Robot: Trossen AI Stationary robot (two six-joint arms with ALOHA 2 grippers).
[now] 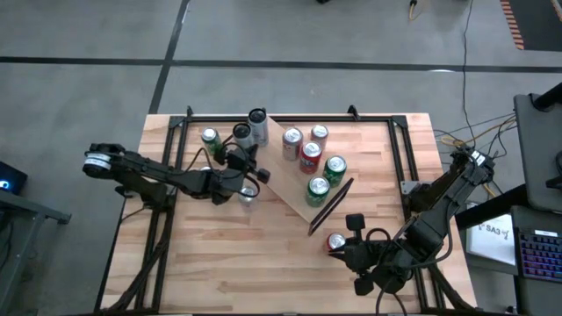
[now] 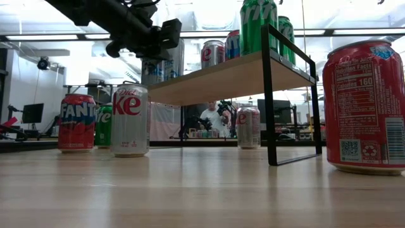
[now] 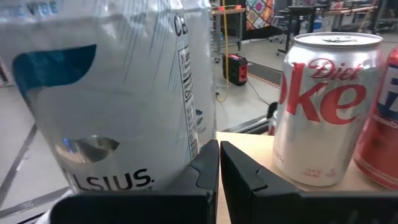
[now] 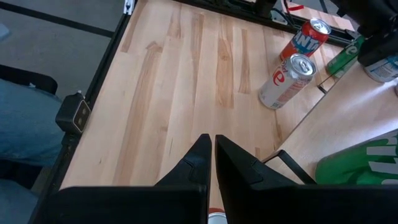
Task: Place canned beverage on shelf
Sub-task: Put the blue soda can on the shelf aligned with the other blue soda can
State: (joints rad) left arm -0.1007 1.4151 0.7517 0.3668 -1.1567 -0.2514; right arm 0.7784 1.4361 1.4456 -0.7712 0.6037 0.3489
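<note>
Shelf (image 1: 294,189): light-wood board on thin black end frames, standing diagonally across the middle of the desk (image 1: 219,263). Raised on its frames, so cans fit both on top and beneath; the low view shows one can under the board.

Cans on shelf: a cluster of four near its right-hand part in the high view, one with a silver top at the far end, a red one (image 1: 309,156) in the middle, two green ones (image 1: 335,167) nearer. All upright, presumably already shelved.

Cans beside shelf, on desk: a green can (image 1: 211,140) near two silver ones on the far-left corner of the shelf; in the low view a Fanta can (image 2: 76,122), a green one behind it and a Diet Coke can (image 2: 130,120) stand upright on the wood. Likely stock awaiting placement.

Celsius can (image 3: 118,93): pale, tall, upright, just ahead of the left tool and filling its wrist view, with the Diet Coke beside it. It stands on the shelf.

Left tool (image 1: 248,180): at the shelf's left edge; fingers pressed together, holding nothing, tips close to the Celsius can's base. Contact cannot be confirmed.

Red can (image 1: 336,242): upright on the desk near the front right, off the shelf, just beside the right tool.

Right tool (image 1: 347,250): raised at the desk's front right, fingers fully closed, empty; the arm appears to wait.
</note>
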